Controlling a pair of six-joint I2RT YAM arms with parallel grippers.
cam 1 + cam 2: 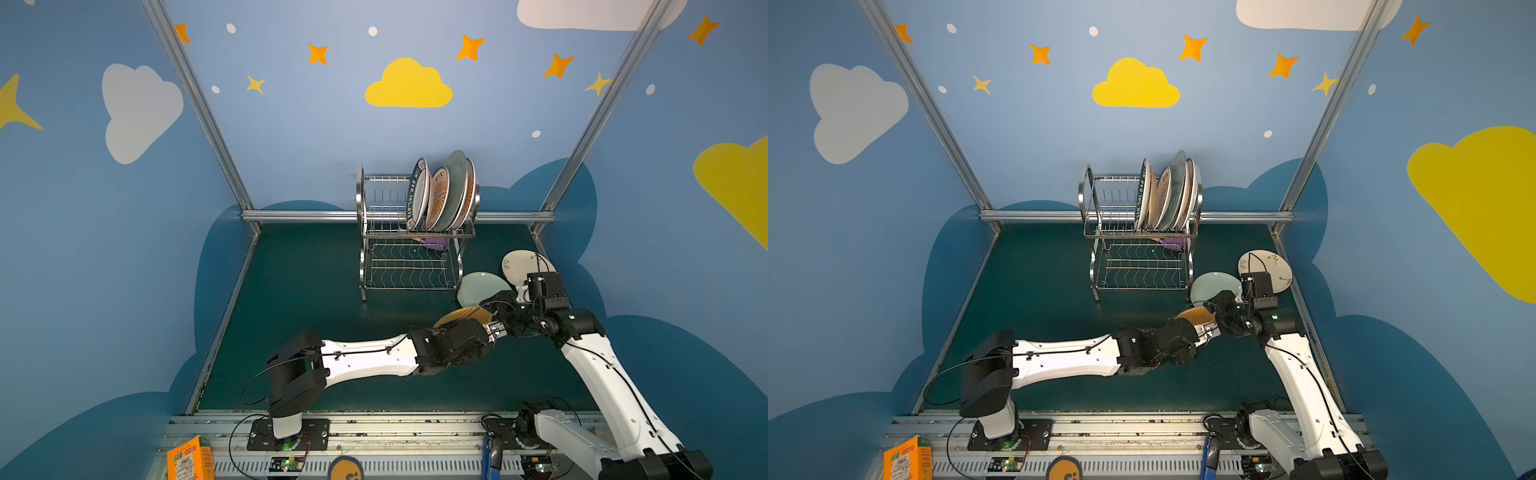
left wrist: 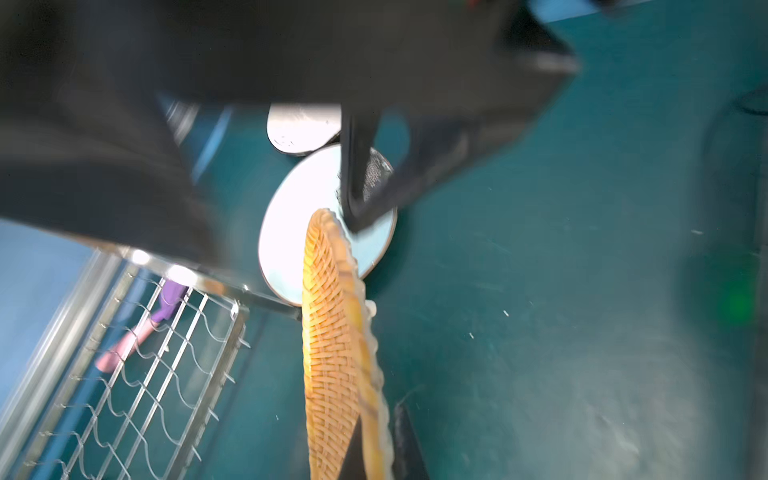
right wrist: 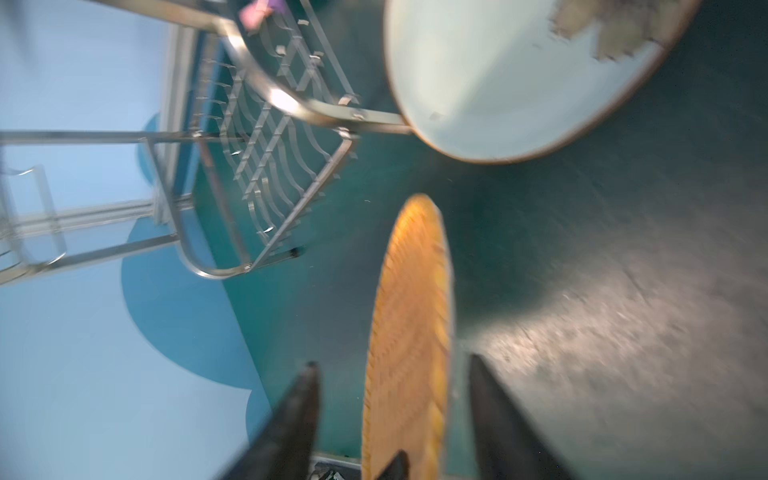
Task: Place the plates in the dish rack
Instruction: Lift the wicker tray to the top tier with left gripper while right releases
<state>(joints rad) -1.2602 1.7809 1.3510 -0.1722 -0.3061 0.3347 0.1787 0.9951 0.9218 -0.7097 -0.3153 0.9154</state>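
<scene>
Pinching woven plate: left claw (right claw agape)

Blue walls painted with clouds and orange stars rise behind the horizontal aluminium rail, two slanted aluminium posts climb from its ends, and a dark teal mat spreads before it.

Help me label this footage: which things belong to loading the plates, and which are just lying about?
Job: woven plate, gripped by the left claw; pale green plate; cream floral plate; dish rack; four racked plates.
Lying about: orange box; purple object; blue-handled item.
</scene>
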